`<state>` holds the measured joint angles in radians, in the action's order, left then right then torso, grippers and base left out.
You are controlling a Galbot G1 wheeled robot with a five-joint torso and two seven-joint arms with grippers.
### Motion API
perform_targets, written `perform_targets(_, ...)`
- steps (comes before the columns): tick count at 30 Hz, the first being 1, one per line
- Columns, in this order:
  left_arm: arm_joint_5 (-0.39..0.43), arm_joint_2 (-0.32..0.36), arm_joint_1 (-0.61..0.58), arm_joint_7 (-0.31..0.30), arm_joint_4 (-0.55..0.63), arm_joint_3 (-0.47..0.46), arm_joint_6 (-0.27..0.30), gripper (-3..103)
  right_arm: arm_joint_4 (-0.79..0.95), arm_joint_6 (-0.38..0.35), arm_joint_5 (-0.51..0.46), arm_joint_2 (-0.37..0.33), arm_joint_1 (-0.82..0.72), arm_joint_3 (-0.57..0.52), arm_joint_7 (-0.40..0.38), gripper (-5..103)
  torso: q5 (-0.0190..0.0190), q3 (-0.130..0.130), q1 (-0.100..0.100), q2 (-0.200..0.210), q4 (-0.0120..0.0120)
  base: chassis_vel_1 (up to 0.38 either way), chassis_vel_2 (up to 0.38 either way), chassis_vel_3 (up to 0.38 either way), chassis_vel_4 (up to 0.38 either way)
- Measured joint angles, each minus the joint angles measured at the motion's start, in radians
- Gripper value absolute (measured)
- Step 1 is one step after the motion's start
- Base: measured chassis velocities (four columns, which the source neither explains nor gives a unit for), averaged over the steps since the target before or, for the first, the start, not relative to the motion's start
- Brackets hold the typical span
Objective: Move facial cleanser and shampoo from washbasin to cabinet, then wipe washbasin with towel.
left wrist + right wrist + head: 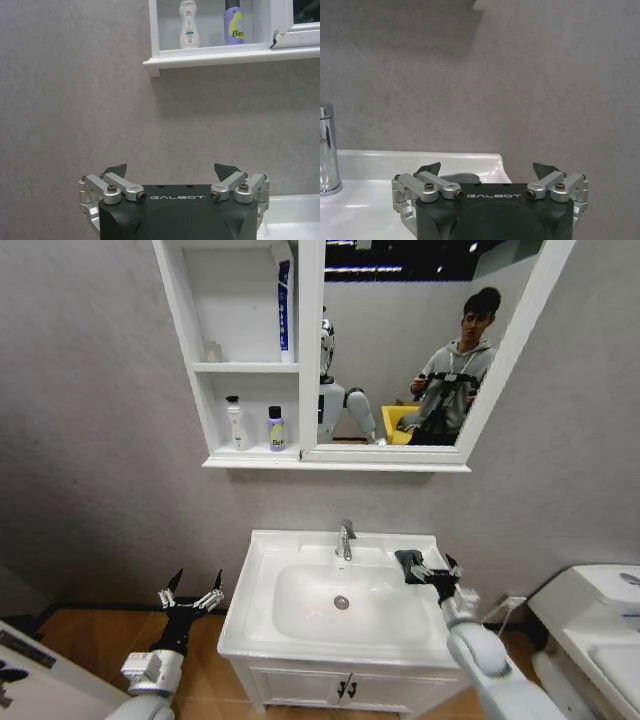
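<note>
Both bottles were seen already up on the cabinet point(203, 400), in its lowest compartment: a white bottle point(236, 424) and, just beside it, a purple-and-yellow one point(276, 428), upright and apart, so the moving part was judged done & the wiping left. The towel point(409, 564) lay dark on the washbasin point(300, 625) rim at the back right, beside the tap point(345, 539) but clear of it, probably left there to be within reach of the right arm. The right gripper point(438, 572) was held over the rim right at the towel's edge, fingers spread wide w/ nothing between them; in the right wrist view a dark patch sat just past the open tips, taken to be the towel, though actual contact couldn't be told. That spread looked like set-up for a pinch on the cloth. The left gripper point(190, 596) was parked low, off the basin's left side & well apart from everything, also spread & empty, presumably kept out of the way. The bowl w/ its drain point(341, 602) was bare.
</note>
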<state>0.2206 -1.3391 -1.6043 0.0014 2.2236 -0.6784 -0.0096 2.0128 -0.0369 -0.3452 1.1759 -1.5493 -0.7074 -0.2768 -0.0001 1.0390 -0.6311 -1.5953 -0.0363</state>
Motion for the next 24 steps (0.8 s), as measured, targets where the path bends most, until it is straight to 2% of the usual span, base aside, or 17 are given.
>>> perform_targets(1,0.0,0.0,0.0,0.0,0.0,0.0,0.0,99,0.0,0.0,0.0,0.0,0.0,0.0,0.0,100,0.0,0.0,0.0,0.0,0.0,0.0,0.0,0.0,0.0)
perform_targets(3,0.0,0.0,0.0,0.0,0.0,0.0,0.0,99,0.156,0.0,-0.008,0.096,-0.197,-0.038,-0.04,100,-0.0006,0.0,0.0,0.0,0.0006,0.0,0.0,0.0,0.0)
perform_targets(4,0.0,0.0,0.0,0.0,0.0,0.0,0.0,99,0.156,0.0,-0.008,0.096,-0.197,-0.038,-0.04,100,-0.0006,0.0,0.0,0.0,0.0006,0.0,0.0,0.0,0.0)
perform_targets(5,0.0,0.0,0.0,0.0,0.0,0.0,0.0,99,0.215,-0.002,-0.008,0.12,-0.271,-0.023,-0.064,100,-0.0004,0.0,0.0,0.0,0.0006,0.0,0.0,0.0,0.0)
perform_targets(6,0.0,0.0,0.0,0.0,0.0,0.0,0.0,99,0.242,-0.005,0.001,0.127,-0.297,-0.012,-0.075,100,-0.0002,0.0,0.0,0.0,-0.0002,0.0,0.0,0.0,0.0)
perform_targets(15,0.0,0.0,0.0,0.0,0.0,0.0,0.0,99,0.302,-0.02,0.057,0.149,-0.342,-0.013,-0.097,100,0.0,0.0,0.0,0.0,-0.0001,0.0,0.0,0.0,0.0)
perform_targets(24,0.0,0.0,0.0,0.0,0.0,0.0,0.0,99,0.3,-0.021,0.061,0.148,-0.338,-0.009,-0.097,100,0.0001,0.0,0.0,0.0,-0.0003,0.0,0.0,0.0,0.0)
